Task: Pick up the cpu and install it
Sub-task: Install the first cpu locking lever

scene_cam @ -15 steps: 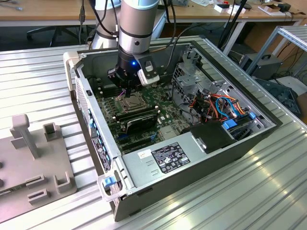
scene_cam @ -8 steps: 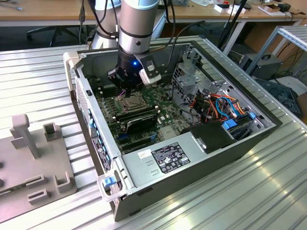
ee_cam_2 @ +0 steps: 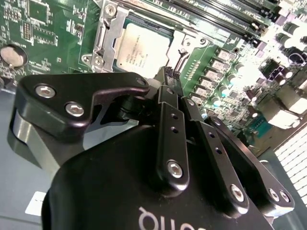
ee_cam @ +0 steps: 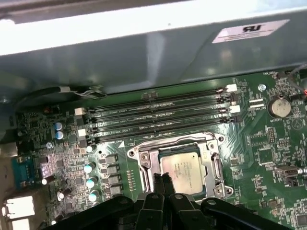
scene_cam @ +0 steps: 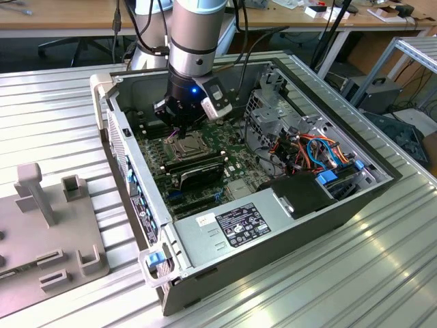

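Note:
The cpu [ee_cam: 182,167] is a square silver chip lying flat in its socket on the green motherboard [ee_cam: 259,143]. It also appears in the second wrist view [ee_cam_2: 144,48] and in the exterior view [scene_cam: 186,145]. A metal socket frame [ee_cam: 214,165] surrounds it. My gripper [ee_cam: 161,181] hangs just above the socket's edge, beside the chip. Its two black fingers are pressed together and hold nothing. The same shut fingers taper to a point [ee_cam_2: 169,75] next to the chip. In the exterior view my gripper [scene_cam: 179,131] reaches down into the open computer case [scene_cam: 382,179].
Long memory slots [ee_cam: 158,112] run beside the socket, with a coin battery [ee_cam: 279,107] further off. A power supply [scene_cam: 232,225] and a bundle of coloured cables [scene_cam: 311,150] fill the case's near and right parts. A grey fixture [scene_cam: 48,225] stands on the ribbed table at the exterior view's left.

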Controlling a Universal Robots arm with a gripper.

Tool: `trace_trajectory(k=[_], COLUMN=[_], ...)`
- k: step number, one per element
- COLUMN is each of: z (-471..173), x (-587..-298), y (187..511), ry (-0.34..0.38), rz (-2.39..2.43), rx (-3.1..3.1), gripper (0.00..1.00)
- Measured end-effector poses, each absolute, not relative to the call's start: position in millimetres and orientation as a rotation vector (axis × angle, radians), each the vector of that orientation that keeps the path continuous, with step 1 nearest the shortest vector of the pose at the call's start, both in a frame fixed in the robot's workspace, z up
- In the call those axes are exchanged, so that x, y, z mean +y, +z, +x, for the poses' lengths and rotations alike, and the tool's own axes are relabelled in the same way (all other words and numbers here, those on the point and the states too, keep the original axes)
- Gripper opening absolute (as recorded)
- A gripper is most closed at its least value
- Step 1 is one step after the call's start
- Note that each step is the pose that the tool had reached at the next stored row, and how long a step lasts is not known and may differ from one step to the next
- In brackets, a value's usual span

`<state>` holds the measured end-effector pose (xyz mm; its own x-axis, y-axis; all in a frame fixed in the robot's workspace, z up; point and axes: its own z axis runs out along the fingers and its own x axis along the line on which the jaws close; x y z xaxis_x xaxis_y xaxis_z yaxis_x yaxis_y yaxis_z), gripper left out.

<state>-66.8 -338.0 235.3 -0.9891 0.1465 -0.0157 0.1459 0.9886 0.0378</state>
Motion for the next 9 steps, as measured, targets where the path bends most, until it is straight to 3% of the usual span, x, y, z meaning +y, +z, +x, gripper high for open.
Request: trace_trajectory(k=[9], z=[-66.8], x=[-338.0], y=[235.3], ry=[0.058], rz=[0.06], rx=[3.124], gripper=[0.11])
